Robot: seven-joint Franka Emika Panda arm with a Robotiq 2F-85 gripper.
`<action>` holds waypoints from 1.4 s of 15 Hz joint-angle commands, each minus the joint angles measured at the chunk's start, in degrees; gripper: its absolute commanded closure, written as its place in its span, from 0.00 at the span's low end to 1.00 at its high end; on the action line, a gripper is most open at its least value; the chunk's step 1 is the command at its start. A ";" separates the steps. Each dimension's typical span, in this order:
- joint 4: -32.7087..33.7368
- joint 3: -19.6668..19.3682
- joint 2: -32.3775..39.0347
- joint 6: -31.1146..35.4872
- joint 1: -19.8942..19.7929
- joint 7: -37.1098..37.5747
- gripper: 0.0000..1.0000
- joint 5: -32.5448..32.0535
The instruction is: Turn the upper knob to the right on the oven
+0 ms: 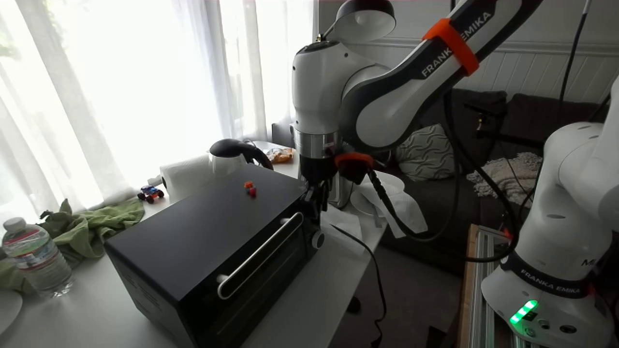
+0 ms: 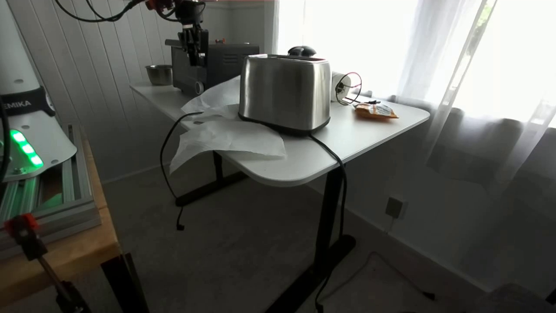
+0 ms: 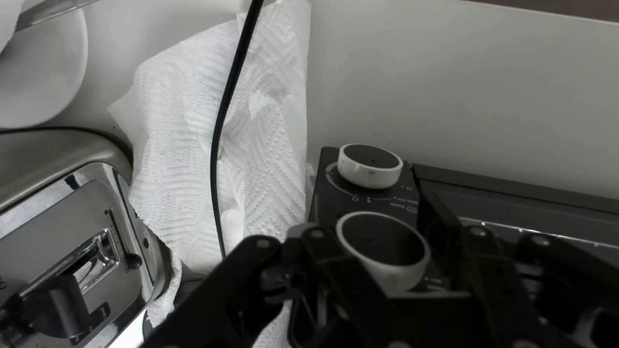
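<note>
The black toaster oven (image 1: 208, 227) stands on the white table, its control panel at the end by my gripper. The upper knob (image 3: 387, 249), dark-faced with a pale rim, is between my gripper's fingers (image 3: 381, 227) in the wrist view, one finger on each side. The fingers are apart. I cannot tell if either touches the knob. The lower knob (image 3: 370, 166) shows beyond it, and also in both exterior views (image 1: 317, 239) (image 2: 200, 87). The gripper (image 1: 316, 208) points down at the oven's front and hides the upper knob in both exterior views (image 2: 197, 56).
The oven door's bar handle (image 1: 261, 256) juts out beside the gripper. A steel toaster (image 2: 284, 93) stands near the panel, with paper towels (image 3: 188, 135) and a black cord (image 3: 225, 106) between. Small red toys (image 1: 250, 188) lie on the oven top. A kettle (image 1: 242, 150) stands behind.
</note>
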 commanded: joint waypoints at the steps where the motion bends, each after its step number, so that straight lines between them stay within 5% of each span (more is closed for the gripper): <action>1: -2.67 -2.03 -1.49 4.17 -0.21 -3.56 0.78 5.47; 5: -4.98 -3.88 -1.88 9.36 0.07 -11.07 0.78 13.52; 10: -8.32 -7.78 -2.31 14.13 1.49 -26.46 0.78 31.15; 13: -8.89 -10.43 -2.71 13.00 2.36 -37.10 0.78 42.18; 21: -8.34 -13.46 -2.47 7.07 0.58 -56.01 0.78 59.71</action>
